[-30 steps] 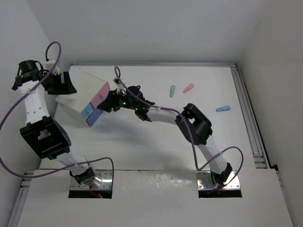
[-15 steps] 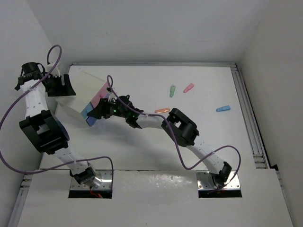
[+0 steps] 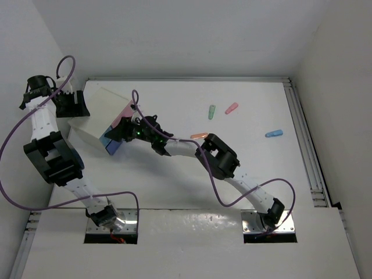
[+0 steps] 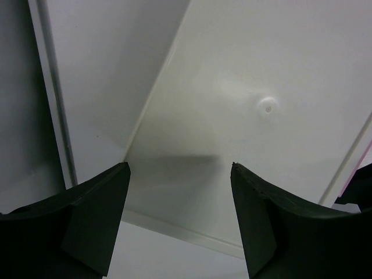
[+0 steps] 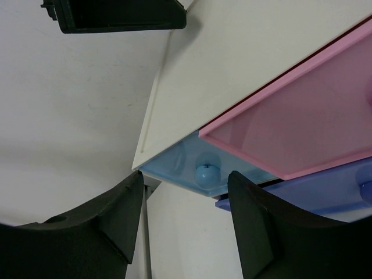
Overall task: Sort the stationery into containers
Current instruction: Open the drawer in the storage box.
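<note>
- Black fingers [image 5: 116, 215] of your right gripper [image 5: 185, 177] stand wide apart and hold nothing. The round knob [image 5: 207, 173] of the blue drawer [image 5: 174, 165] sits in the gap between them. It is nearer the right-hand finger in the wrist view and, as far as you can see, touches neither.
- That knob lies straight ahead of the fingertips, and the jaws straddle it sideways. My judgement is that closing here would catch it, and the pull would run back along your wrist.
- Just above the blue drawer is the pink drawer [image 5: 302, 116], and a purple drawer [image 5: 325, 195] sits beside it. All three belong to the white cabinet [image 3: 99, 116], which stands askew at the left of the table [image 3: 174, 180].
- Your left gripper [image 4: 179, 168] is also wide open and empty, over the cabinet's plain white surface at its far-left corner.
- The loose stationery lies well apart to the right on the table. The orange piece [image 3: 199, 136] is nearest, just beside the right forearm. The green piece [image 3: 212, 111] and pink piece [image 3: 231, 108] lie beyond it, and the blue piece [image 3: 274, 133] is farthest. Your right arm is the nearer one to all four.
</note>
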Controlling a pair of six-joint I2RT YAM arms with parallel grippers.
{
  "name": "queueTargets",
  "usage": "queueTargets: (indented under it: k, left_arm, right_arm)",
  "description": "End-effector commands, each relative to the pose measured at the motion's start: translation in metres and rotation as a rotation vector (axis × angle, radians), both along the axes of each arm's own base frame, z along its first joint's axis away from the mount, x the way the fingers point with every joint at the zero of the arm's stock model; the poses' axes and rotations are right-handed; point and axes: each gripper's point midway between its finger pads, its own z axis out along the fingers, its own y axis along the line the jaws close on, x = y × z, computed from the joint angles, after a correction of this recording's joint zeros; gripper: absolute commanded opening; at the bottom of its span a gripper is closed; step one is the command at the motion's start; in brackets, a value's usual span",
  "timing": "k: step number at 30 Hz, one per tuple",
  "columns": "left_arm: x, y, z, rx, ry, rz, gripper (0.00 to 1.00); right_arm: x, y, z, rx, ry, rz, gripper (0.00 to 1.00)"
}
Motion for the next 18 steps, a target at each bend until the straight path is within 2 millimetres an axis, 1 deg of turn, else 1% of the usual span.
queueTargets:
  k: [1, 5, 9, 12, 13, 18]
  left_arm:
    - [0.006, 0.010, 0.006, 0.035, -0.012, 0.027, 0.76]
    - [0.006, 0.008, 0.005, 0.043, -0.009, 0.023, 0.77]
    - [0.008, 0.009, 0.003, 0.043, -0.004, 0.022, 0.76]
    - [0.009, 0.007, 0.003, 0.051, 0.000, 0.012, 0.76]
    - [0.009, 0.007, 0.003, 0.055, 0.002, 0.013, 0.76]
    - [0.008, 0.005, 0.000, 0.061, 0.010, 0.003, 0.76]
  right_arm:
    - [0.010, 0.005, 0.020, 0.068, -0.025, -0.023, 0.59]
    - [0.010, 0.007, 0.016, 0.067, -0.011, -0.021, 0.59]
    - [0.008, 0.011, 0.012, 0.067, -0.006, -0.021, 0.53]
    - [0.009, 0.013, 0.011, 0.071, 0.000, -0.027, 0.52]
    - [0.009, 0.013, 0.008, 0.070, 0.006, -0.030, 0.52]
    - [0.011, 0.015, 0.014, 0.089, -0.010, -0.031, 0.50]
